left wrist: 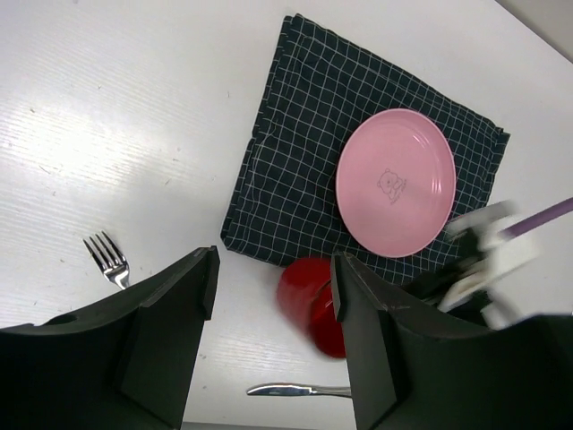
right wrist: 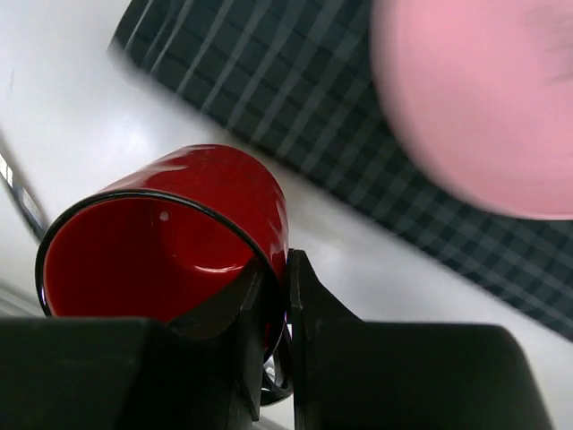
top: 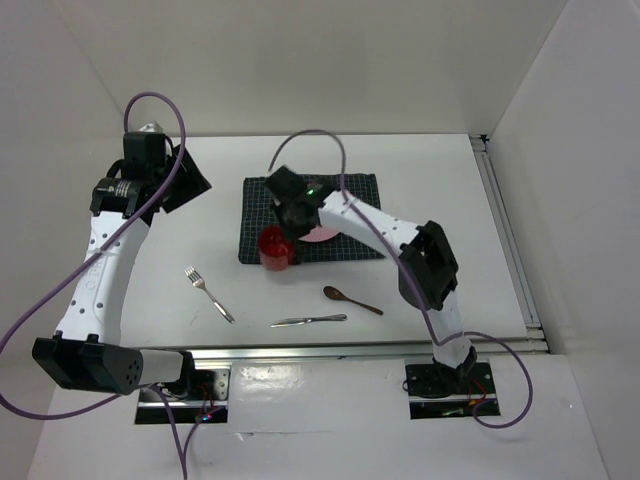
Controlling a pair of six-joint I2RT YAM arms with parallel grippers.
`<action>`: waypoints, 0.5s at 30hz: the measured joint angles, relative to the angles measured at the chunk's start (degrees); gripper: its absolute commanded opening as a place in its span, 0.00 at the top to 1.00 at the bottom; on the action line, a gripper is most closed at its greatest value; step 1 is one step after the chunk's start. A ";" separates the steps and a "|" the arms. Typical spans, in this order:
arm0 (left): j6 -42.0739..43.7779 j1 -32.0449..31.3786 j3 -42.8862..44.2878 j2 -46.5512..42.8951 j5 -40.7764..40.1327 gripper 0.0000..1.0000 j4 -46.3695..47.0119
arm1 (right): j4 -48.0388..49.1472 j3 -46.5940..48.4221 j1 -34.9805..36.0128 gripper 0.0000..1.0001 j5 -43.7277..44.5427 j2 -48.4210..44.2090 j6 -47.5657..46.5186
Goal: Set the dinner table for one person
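The white dinner table carries a navy checked mat with a pink plate on it, mostly hidden under my right arm. My right gripper is shut on the wall of a red mug, one finger inside and one outside, at the mat's near-left corner. In the right wrist view the gripper pinches the mug beside the plate. My left gripper is open and empty, high over the table's far left. Its wrist view shows the plate and mug.
A fork lies at the front left. A knife lies near the front edge. A brown spoon lies right of it. The left wrist view also shows the fork and knife. Walls enclose the table.
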 measured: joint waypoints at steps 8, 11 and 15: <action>0.07 0.04 0.00 0.02 0.04 0.30 0.04 | -1.97 7.45 -22.56 1.00 2.23 -1.14 4.35; 0.09 0.28 -0.13 0.02 0.07 0.30 0.17 | -2.73 8.31 -30.73 1.00 2.73 -1.07 5.46; 0.15 0.52 -0.83 0.26 0.17 0.30 0.35 | -3.15 9.73 -37.24 1.00 2.58 -0.52 6.23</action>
